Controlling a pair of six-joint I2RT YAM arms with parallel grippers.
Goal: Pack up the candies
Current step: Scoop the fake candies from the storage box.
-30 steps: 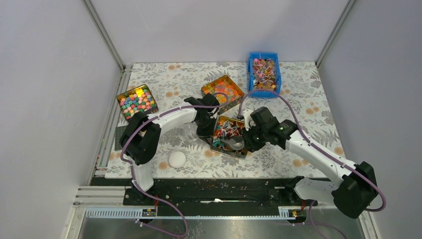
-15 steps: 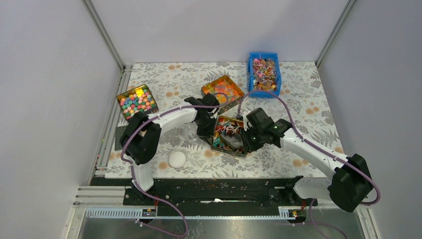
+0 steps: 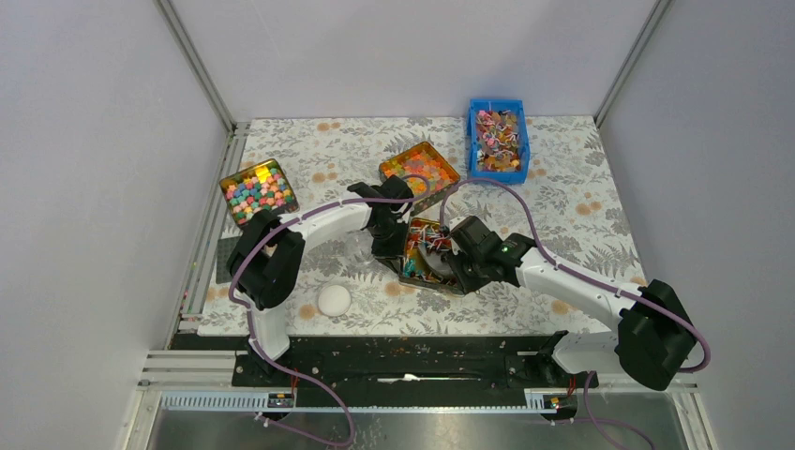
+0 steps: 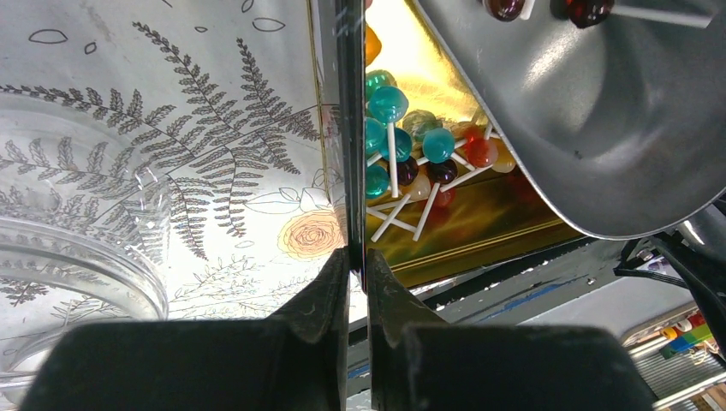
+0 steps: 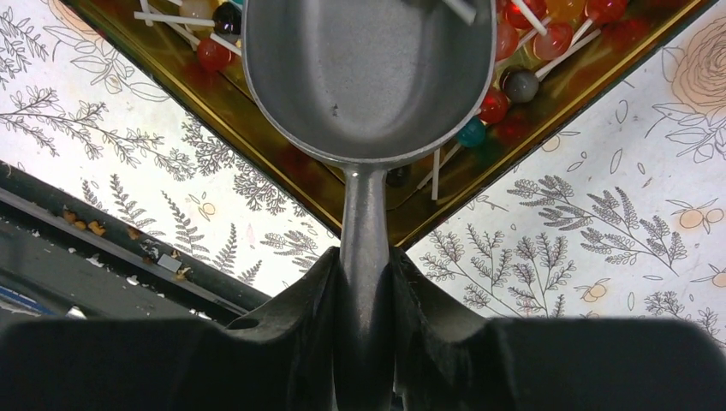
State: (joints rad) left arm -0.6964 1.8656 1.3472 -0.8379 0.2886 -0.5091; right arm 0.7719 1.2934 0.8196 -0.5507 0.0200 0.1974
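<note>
**A:** Start with the left gripper [image 3: 401, 249] — what is it doing from above?

**B:** It sits at the left edge of the gold tin [image 3: 412, 278], mid-table, apparently closed on the rim. The right gripper [image 3: 454, 264] reaches over the tin from the other side. Candies [image 3: 427, 246] lie inside the tin, and a larger heap fills the blue bin [image 3: 473, 141] at the far edge.

**A:** And the left wrist view?

**B:** It shows the grip plainly. The left gripper [image 4: 358, 261] has its jaws pinched on the tin's thin upright wall [image 4: 349, 128], one finger on each side. Beyond the wall the candies [image 4: 389, 141] lie on the gold floor; they are small glossy heads on thin pale sticks. The scoop [image 4: 582, 111] hangs over them. A clear bowl [image 4: 86, 282] stands outside the wall.

**A:** Right wrist?

**B:** The right gripper [image 5: 364, 265] is clamped on the scoop's handle [image 5: 364, 214]. The scoop's bowl is over the tin's near corner and looks almost bare. More candies [image 5: 514, 86] lie past its rim.

**A:** How will they handle?

**B:** I'd judge them light, hard and slick. The heads should roll and the sticks should snag on each other, and each one is too small to pinch reliably. It seems better to take them in bulk — slide the scoop's lip under the heap, then carry it level. The tin looks light enough to skid, so the pinch on its wall serves as a brace.
</note>
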